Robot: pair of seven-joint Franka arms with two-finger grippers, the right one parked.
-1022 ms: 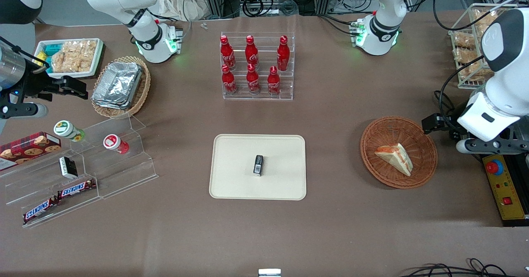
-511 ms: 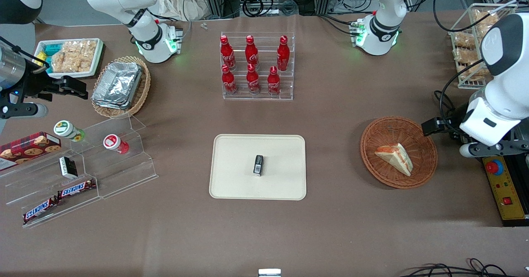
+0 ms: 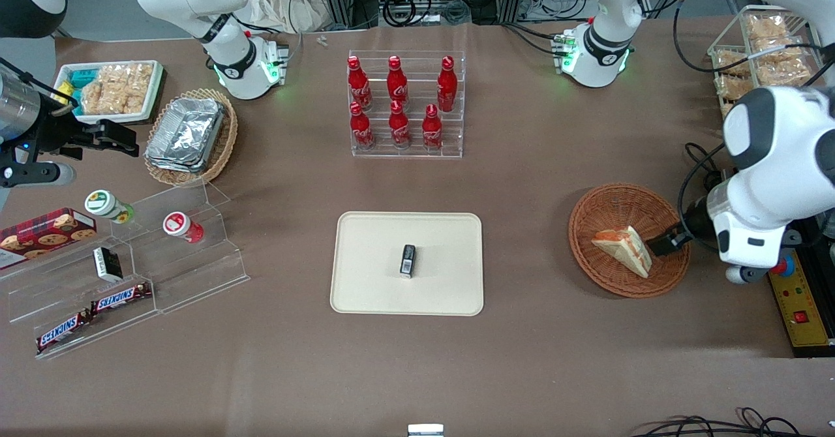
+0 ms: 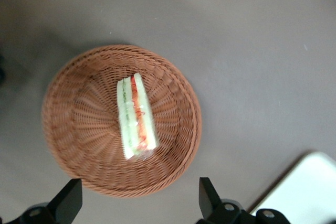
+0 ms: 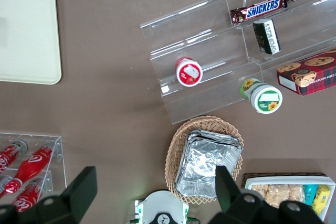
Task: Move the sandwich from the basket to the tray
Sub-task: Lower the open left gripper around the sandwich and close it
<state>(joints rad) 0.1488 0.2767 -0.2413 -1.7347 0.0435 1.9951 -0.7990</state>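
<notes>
Gripper [image 4: 137,203] hanging over the basket [image 3: 629,239], fingers [image 4: 69,199] spread wide with nothing between them.

Going left to right: tray [image 3: 372,293] is sitting mid-table holding a small dark packet [image 3: 408,259], and the sandwich [image 3: 623,249] is lying in the basket toward the working arm's end.

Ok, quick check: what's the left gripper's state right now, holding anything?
Left gripper: open, holding nothing, above the basket; the sandwich lies untouched in it.
</notes>
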